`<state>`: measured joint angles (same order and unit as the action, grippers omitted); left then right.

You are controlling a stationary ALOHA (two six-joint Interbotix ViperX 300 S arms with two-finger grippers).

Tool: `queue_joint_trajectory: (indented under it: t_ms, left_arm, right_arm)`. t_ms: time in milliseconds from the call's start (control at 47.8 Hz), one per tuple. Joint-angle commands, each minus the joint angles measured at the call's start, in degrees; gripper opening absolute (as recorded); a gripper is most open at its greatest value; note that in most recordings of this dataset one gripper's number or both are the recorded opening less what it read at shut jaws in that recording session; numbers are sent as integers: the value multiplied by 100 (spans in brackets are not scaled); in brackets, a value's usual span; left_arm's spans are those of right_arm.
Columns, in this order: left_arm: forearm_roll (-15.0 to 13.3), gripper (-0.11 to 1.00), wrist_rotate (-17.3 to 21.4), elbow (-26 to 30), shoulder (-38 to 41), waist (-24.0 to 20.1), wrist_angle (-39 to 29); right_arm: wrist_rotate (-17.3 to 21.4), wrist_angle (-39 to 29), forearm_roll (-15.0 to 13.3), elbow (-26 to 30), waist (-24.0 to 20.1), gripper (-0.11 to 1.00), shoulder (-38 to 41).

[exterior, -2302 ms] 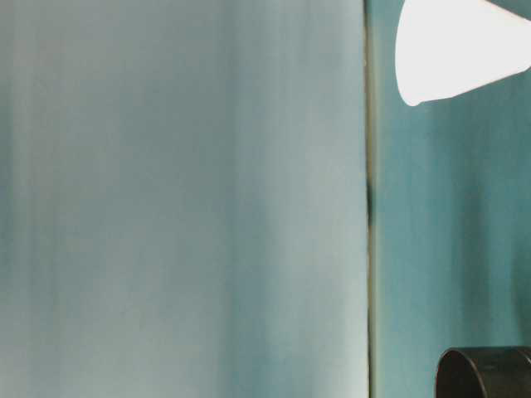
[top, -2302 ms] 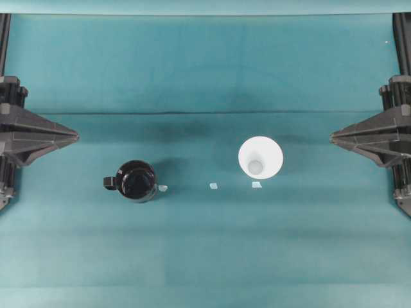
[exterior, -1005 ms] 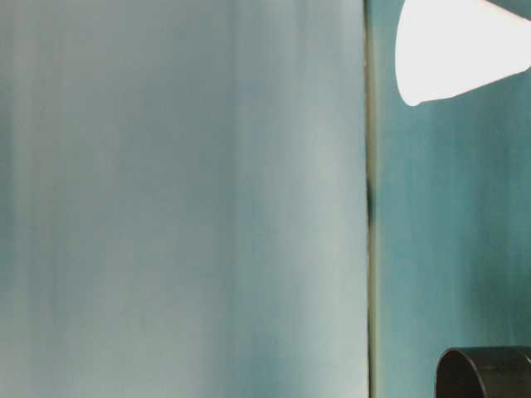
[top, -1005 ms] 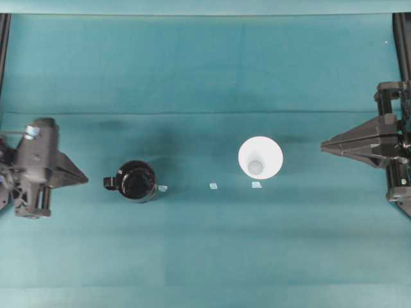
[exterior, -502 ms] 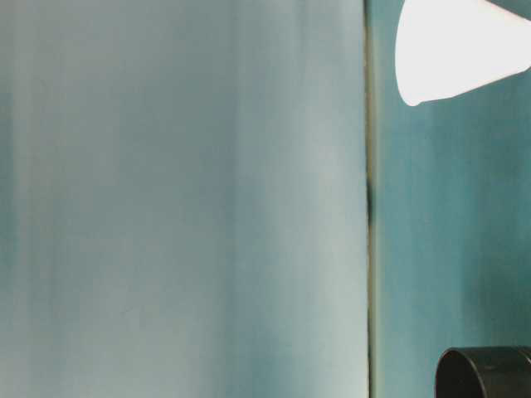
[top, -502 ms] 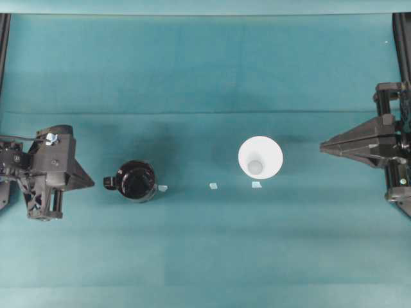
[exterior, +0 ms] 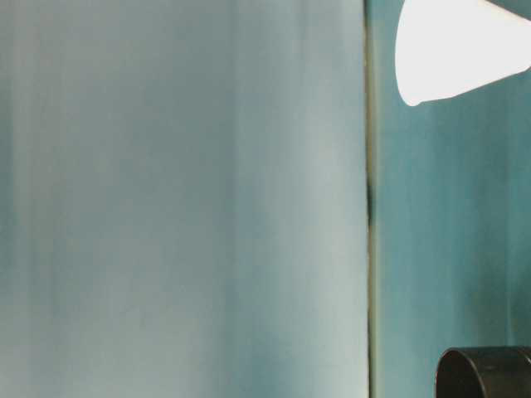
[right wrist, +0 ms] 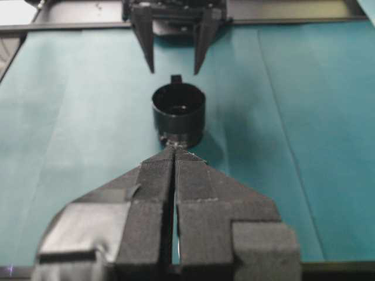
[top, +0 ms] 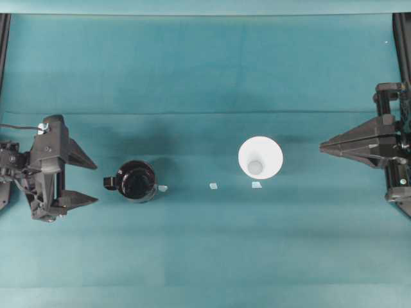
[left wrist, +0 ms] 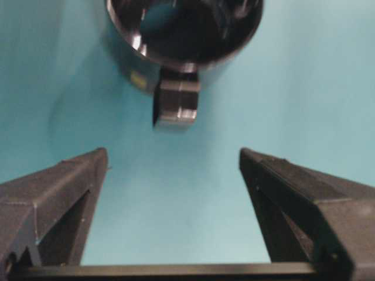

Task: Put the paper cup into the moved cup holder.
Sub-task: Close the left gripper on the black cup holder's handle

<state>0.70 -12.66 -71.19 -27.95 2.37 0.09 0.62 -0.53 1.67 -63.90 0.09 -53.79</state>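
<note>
The paper cup (top: 260, 158) stood upright on its small base, mouth up, directly ahead of the right gripper (top: 323, 147) along its pointing line and some way off, with only bare teal cloth (top: 205, 70) between them. That gripper's jaws were pressed together to a point and held nothing. From the right wrist view the cup itself could not be made out; it may have been hidden under the closed jaws.

The cup holder (top: 137, 180) sat beyond the cup from the right gripper, well apart from it, and just ahead of the left gripper (top: 96, 183), whose jaws were spread wide and empty. The holder's small handle (left wrist: 176, 103) pointed straight back at the left gripper, lying on its midline a little short of the fingertips (left wrist: 99, 156), not yet between them. So the left arm was plainly the nearer to the holder and the right arm the nearer to the cup.

As a judgement, the coming move turns on that line-up: the open left jaws need only run forward to straddle the handle or the holder's wall.

Three small pale markers lay on the cloth in a row: one touching the holder's far side (top: 162, 188), one midway (top: 213, 186), one just beside the cup (top: 256, 185). Nothing stood in either approach path.
</note>
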Motion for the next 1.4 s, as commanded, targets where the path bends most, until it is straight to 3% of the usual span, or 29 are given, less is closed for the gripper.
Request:
queue_joint_trajectory:
  t_ms: [0,272,586,1381]
  left_arm:
    - [18,89,70,26,35,9,97]
    - [18,89,149,-18,237,0,510]
    - [18,89,97,114,984,9,1195]
    - [9,88,132,352,1292,-132,1230]
  right_arm:
    - [44,26,9,132,-9,2,44]
    - [44,26,18,141,-9,2,44]
    - [44,0,18,132,-9,2,53]
    - [44,-114,18,132,18,2,53]
